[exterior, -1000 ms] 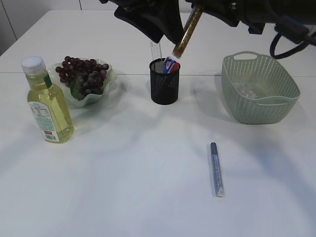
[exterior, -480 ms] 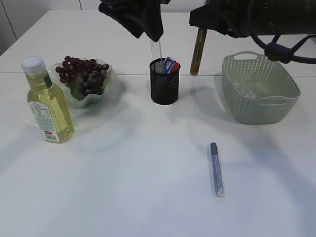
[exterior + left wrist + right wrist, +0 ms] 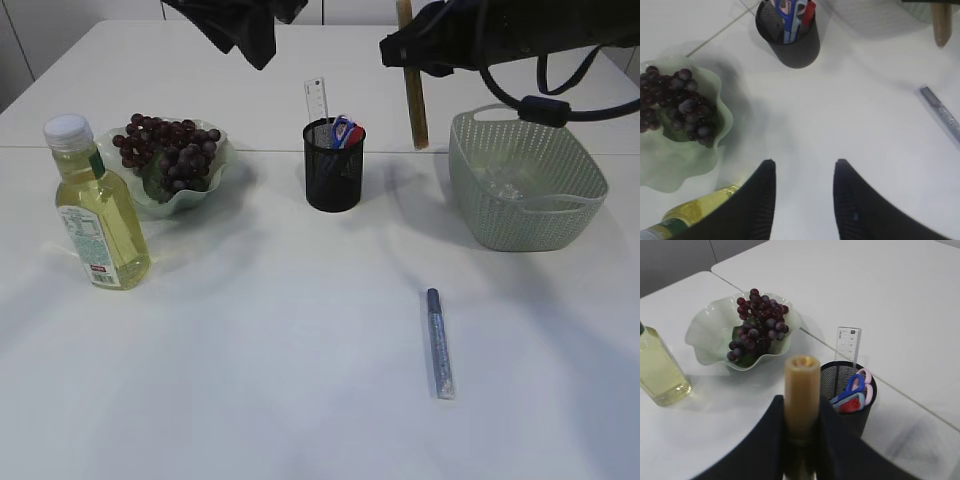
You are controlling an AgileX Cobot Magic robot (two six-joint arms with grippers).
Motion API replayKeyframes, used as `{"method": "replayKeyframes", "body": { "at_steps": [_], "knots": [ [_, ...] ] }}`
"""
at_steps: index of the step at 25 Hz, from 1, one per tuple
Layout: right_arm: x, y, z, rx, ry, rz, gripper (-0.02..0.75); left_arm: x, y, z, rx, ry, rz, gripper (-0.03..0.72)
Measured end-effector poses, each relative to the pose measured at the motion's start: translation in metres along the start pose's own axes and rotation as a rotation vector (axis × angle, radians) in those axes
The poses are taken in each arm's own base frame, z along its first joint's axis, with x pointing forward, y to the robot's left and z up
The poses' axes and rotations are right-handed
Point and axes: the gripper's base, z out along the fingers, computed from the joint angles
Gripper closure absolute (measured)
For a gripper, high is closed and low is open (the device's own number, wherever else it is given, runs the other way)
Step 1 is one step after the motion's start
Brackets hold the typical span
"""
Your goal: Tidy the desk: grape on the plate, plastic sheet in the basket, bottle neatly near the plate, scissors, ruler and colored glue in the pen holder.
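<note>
My right gripper (image 3: 407, 55) (image 3: 802, 402) is shut on a gold colored glue stick (image 3: 412, 95) (image 3: 802, 387), held upright in the air between the black mesh pen holder (image 3: 333, 165) and the green basket (image 3: 525, 180). The holder contains the ruler (image 3: 316, 100) and blue-handled scissors (image 3: 343, 130). A blue glitter glue stick (image 3: 438, 343) lies on the table in front. Grapes (image 3: 170, 160) rest on the wavy green plate (image 3: 225, 150), with the yellow bottle (image 3: 95, 215) beside it. A clear plastic sheet (image 3: 505, 180) lies in the basket. My left gripper (image 3: 804, 167) hangs open and empty, high at the back left.
A seam between two white tabletops (image 3: 250, 150) runs behind the plate and holder. The basket stands at the right, the bottle near the left edge.
My right gripper has carried the gold glue stick rightward from over the pen holder toward the basket and turned it upright. The left arm has drawn back to the left.
</note>
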Motion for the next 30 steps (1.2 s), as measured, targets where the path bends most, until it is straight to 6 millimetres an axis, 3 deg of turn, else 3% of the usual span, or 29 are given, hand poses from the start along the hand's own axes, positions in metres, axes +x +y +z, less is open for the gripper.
{"method": "replayKeyframes", "body": {
  "at_steps": [5,10,15,23,30],
  "knots": [
    [0.001,-0.016,0.028,0.014,0.027,-0.059,0.601,0.0,0.004,0.0,-0.047,-0.001,0.015,0.402],
    [-0.013,-0.03,0.051,0.029,-0.021,-0.072,0.601,0.0,0.005,0.0,-0.053,-0.001,0.017,0.409],
    [-0.026,-0.039,0.074,0.015,-0.118,0.038,0.601,0.0,0.005,0.0,-0.055,-0.001,0.018,0.412],
    [-0.019,-0.043,0.116,-0.001,-0.178,0.083,0.601,0.0,0.005,0.0,-0.055,-0.001,0.018,0.428],
    [-0.013,-0.054,0.138,0.01,-0.206,0.102,0.601,0.0,0.005,0.0,-0.058,-0.001,0.019,0.428]
  ]
}}
